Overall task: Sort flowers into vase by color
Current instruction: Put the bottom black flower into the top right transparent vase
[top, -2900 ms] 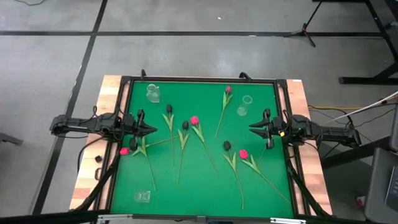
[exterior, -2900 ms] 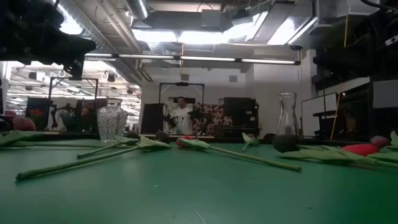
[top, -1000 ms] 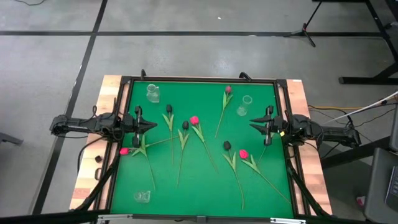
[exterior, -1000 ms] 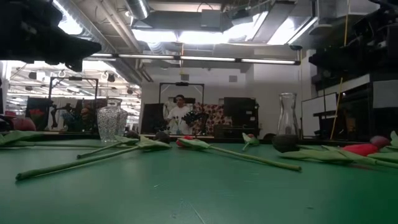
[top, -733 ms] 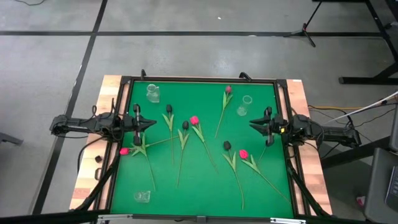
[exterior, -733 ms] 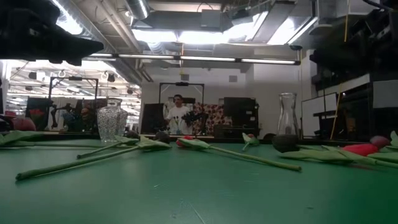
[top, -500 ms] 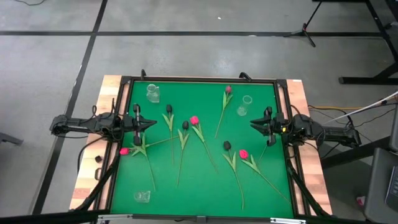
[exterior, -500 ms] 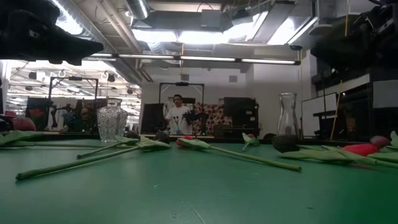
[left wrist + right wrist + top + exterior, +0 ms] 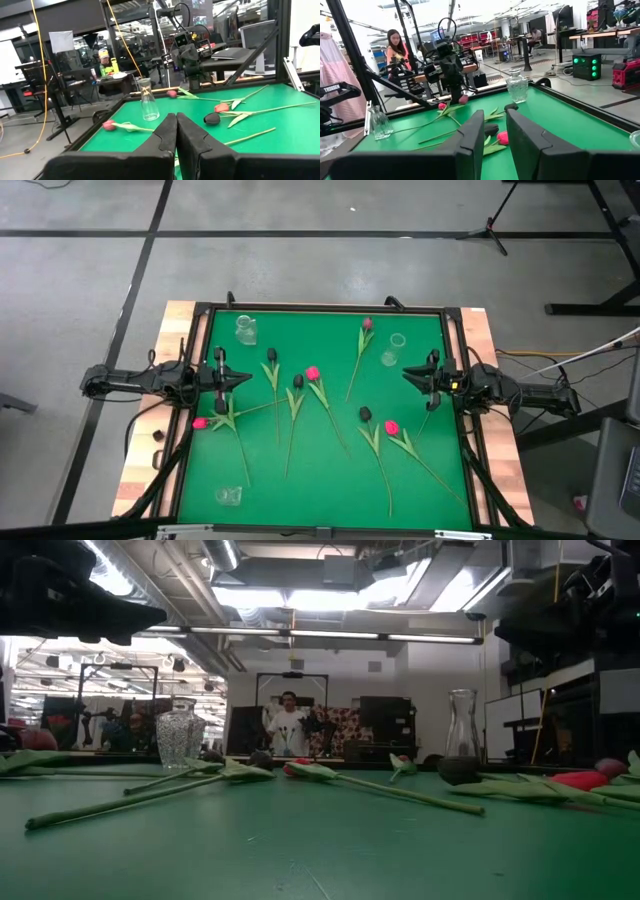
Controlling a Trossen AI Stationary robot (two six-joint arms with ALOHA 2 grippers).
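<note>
**Both claws empty over the green felt**

Your left gripper (image 9: 243, 379) is clenched, your right gripper (image 9: 405, 376) slightly parted — neither grasps anything. The plastic tulips (image 9: 318, 387) lie between them; clear glass vases (image 9: 245, 330) stand beyond. No legible writing.

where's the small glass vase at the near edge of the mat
In the high view the small glass vase sits in the green mat's bottom-left corner, on the left arm's side, just beyond a long flower stem's end.
</note>
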